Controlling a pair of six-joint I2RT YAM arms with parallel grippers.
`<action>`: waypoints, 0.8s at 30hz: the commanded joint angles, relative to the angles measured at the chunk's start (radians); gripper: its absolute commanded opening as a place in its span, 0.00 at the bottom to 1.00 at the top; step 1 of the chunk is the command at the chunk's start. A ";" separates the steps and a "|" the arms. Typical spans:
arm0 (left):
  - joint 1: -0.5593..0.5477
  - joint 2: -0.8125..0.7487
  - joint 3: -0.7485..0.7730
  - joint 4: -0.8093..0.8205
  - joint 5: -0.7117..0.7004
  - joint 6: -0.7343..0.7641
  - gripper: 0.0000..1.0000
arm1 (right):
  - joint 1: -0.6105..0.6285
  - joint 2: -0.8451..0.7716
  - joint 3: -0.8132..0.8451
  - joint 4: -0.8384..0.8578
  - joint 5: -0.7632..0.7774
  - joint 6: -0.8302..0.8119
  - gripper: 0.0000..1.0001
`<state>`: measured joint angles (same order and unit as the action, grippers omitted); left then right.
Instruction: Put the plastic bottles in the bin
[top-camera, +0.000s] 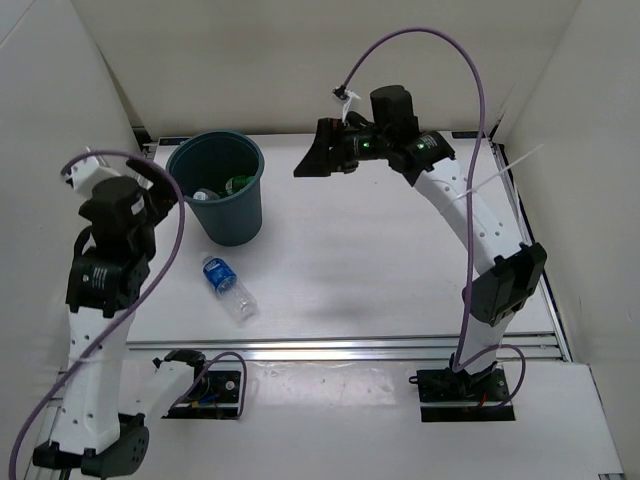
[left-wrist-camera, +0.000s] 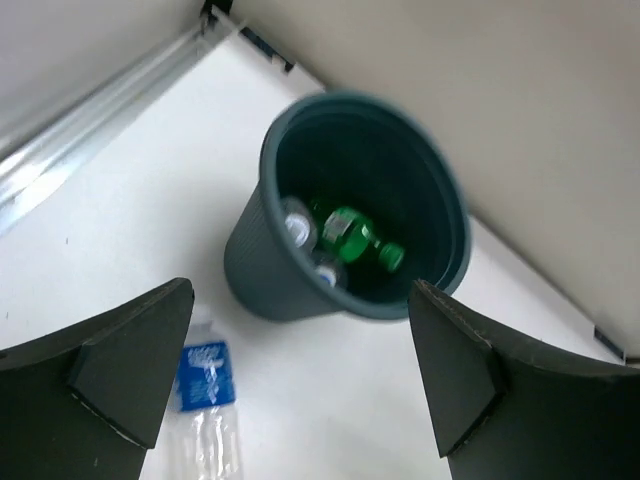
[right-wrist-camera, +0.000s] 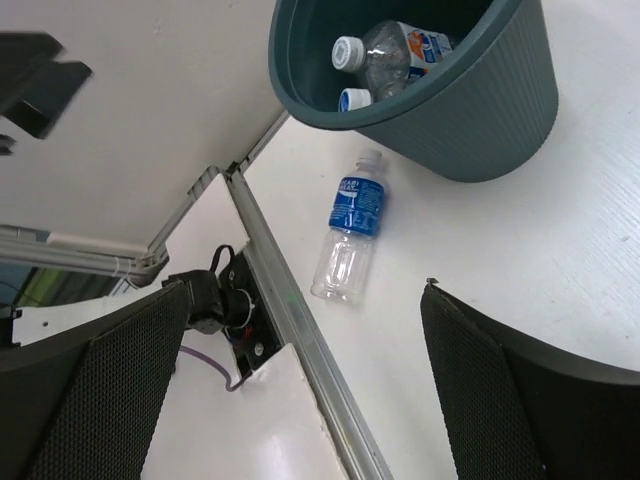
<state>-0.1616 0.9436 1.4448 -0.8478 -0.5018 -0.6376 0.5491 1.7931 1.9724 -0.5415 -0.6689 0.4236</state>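
The dark teal bin (top-camera: 238, 222) stands upright at the back left of the table. Inside it lie a green bottle (left-wrist-camera: 352, 235) and two clear bottles (left-wrist-camera: 298, 222) (left-wrist-camera: 328, 270); the right wrist view shows a clear bottle (right-wrist-camera: 395, 45) in there too. A clear bottle with a blue label lies on its side on the table just in front of the bin. My left gripper (top-camera: 160, 188) hovers open and empty above the bin's left side (left-wrist-camera: 300, 390). My right gripper (top-camera: 318, 155) hangs open and empty, high to the right of the bin (right-wrist-camera: 300, 390).
White walls close in the table at the back and both sides. An aluminium rail (top-camera: 350, 345) runs along the table's near edge. The left arm's base with its wiring (right-wrist-camera: 215, 300) sits just beyond that rail. A purple cable (top-camera: 440, 40) loops above the right arm.
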 joint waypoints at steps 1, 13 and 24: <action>0.000 -0.012 -0.135 -0.016 0.073 -0.023 1.00 | -0.006 0.008 0.019 -0.005 0.020 -0.046 1.00; 0.000 -0.025 -0.521 -0.005 0.473 -0.349 1.00 | -0.026 -0.057 -0.066 -0.014 0.042 -0.055 1.00; -0.009 0.006 -0.758 0.067 0.516 -0.373 1.00 | -0.046 -0.104 -0.119 -0.032 0.051 -0.065 1.00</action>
<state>-0.1661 0.9417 0.7212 -0.8135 -0.0116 -0.9970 0.5098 1.7588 1.8507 -0.5835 -0.6205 0.3847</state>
